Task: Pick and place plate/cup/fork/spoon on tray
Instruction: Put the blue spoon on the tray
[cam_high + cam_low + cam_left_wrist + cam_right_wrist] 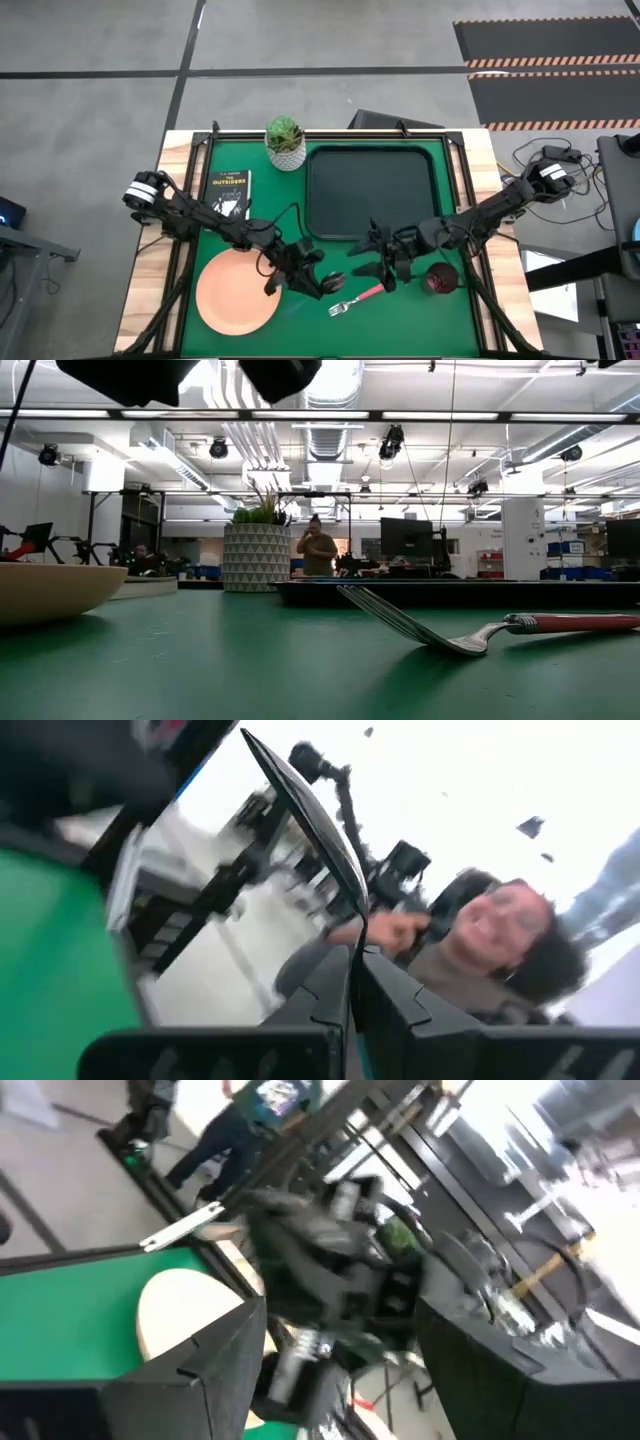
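STEP: spoon handover from left to right pending | left end effector (325, 283): fingers pressed together, holding spoon, at plate's (236, 292) 3 o'clock | right end effector (372, 258): fingers parted, empty, above fork (356, 299) | cup (438, 279): tabletop, 3 o'clock of fork | tray (372, 181): bare, 12 o'clock | NEXT: likely move to left end effector, close on spoon.

High view: overhead, straight down, far enough to take in the whole green surface (440, 330) and both arms.

Low view: at surface height, level across it into the room; the fork (470, 635) lies very near the lens, the plate (50, 590) rim at the edge. Both views share fork (355, 299) and plate (237, 292).

Left wrist view: tilted up, facing a person (490, 940) beyond the surface.

Right wrist view: tilted, looking across at the plate (185, 1315) and the other arm.
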